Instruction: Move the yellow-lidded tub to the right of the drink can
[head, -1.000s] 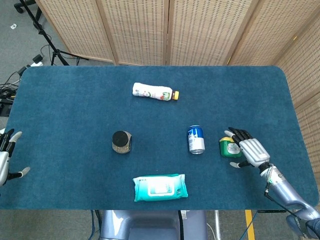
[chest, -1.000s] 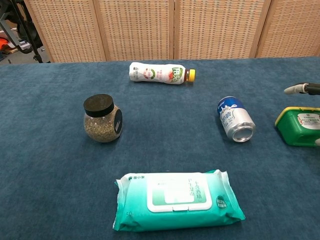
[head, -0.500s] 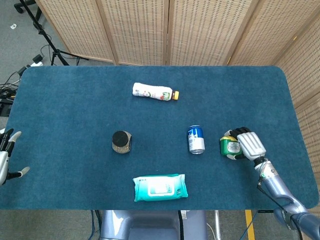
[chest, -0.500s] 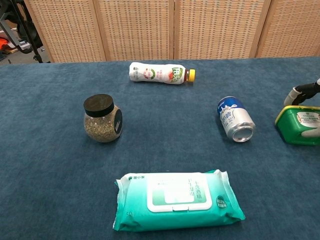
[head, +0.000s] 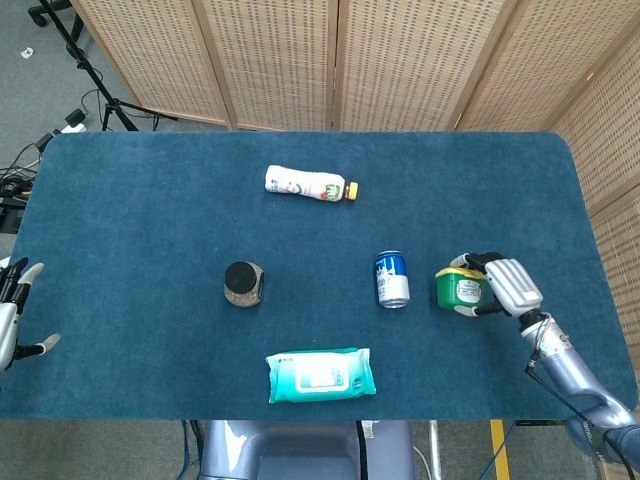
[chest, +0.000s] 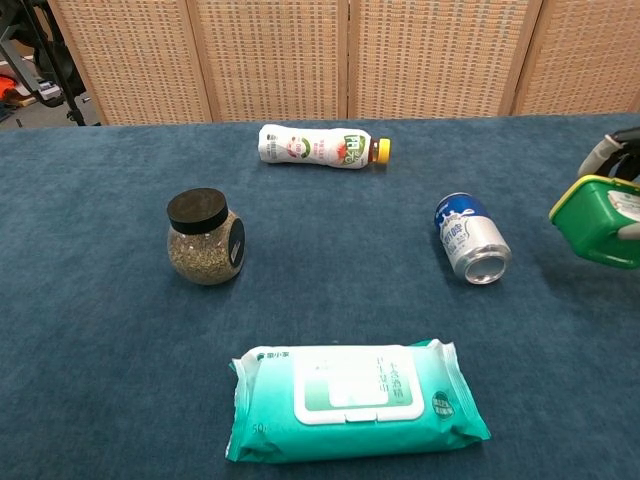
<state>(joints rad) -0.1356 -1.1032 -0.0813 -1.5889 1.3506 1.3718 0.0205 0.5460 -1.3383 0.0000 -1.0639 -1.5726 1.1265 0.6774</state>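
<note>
Right hand (head: 508, 287) grasped yellow-lidded tub (head: 459, 288), tub tilted, right of table's centre, just right of drink can (head: 392, 278). Left hand (head: 12, 320) far off, fingers spread, empty.

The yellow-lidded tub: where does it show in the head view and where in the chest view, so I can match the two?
Head view: yellow-lidded tub at right of centre, gripped by the right hand.
Chest view: cut by the right edge at mid-height.
Shared landmark: the drink can lying just to its left in both.
</note>
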